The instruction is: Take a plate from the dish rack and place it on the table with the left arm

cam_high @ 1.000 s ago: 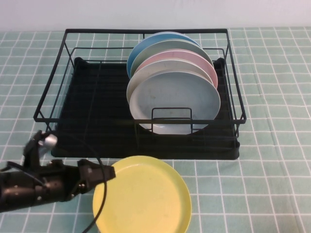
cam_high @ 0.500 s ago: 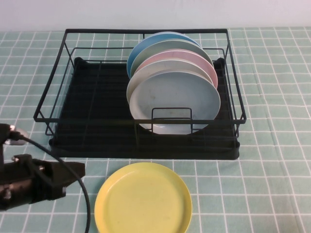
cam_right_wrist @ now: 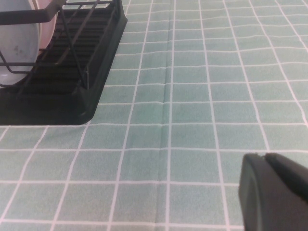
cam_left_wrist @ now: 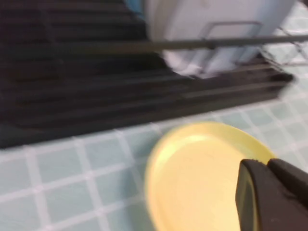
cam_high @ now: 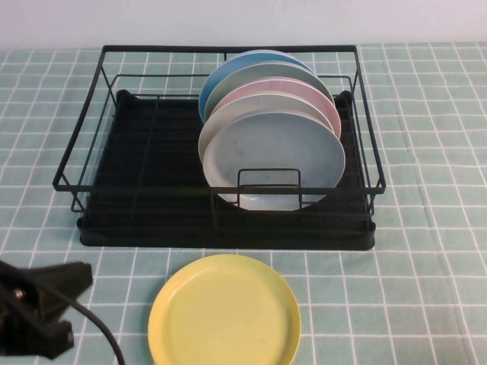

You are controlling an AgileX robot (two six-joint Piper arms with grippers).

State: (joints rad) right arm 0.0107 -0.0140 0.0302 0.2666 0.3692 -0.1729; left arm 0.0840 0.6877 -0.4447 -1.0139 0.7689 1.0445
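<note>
The pale-yellow plate (cam_high: 224, 312) lies flat on the green grid table (cam_high: 426, 289), just in front of the black dish rack (cam_high: 228, 237). It also shows in the left wrist view (cam_left_wrist: 197, 168). My left gripper (cam_high: 80, 274) is at the near left corner, clear of the plate's left edge, and holds nothing. In the left wrist view its fingers (cam_left_wrist: 267, 163) are closed together. My right gripper (cam_right_wrist: 264, 156) shows only in the right wrist view, shut and empty, low over bare table to the right of the rack (cam_right_wrist: 96, 96).
Several plates stand upright in the rack's right half, the front one pale blue-grey (cam_high: 274, 160), with a pink one (cam_high: 304, 90) and a blue one (cam_high: 251, 59) behind. The rack's left half (cam_high: 144, 152) holds nothing.
My left gripper has let go of the yellow plate and pulled back toward the near left corner. The plate has settled flat on the table.
</note>
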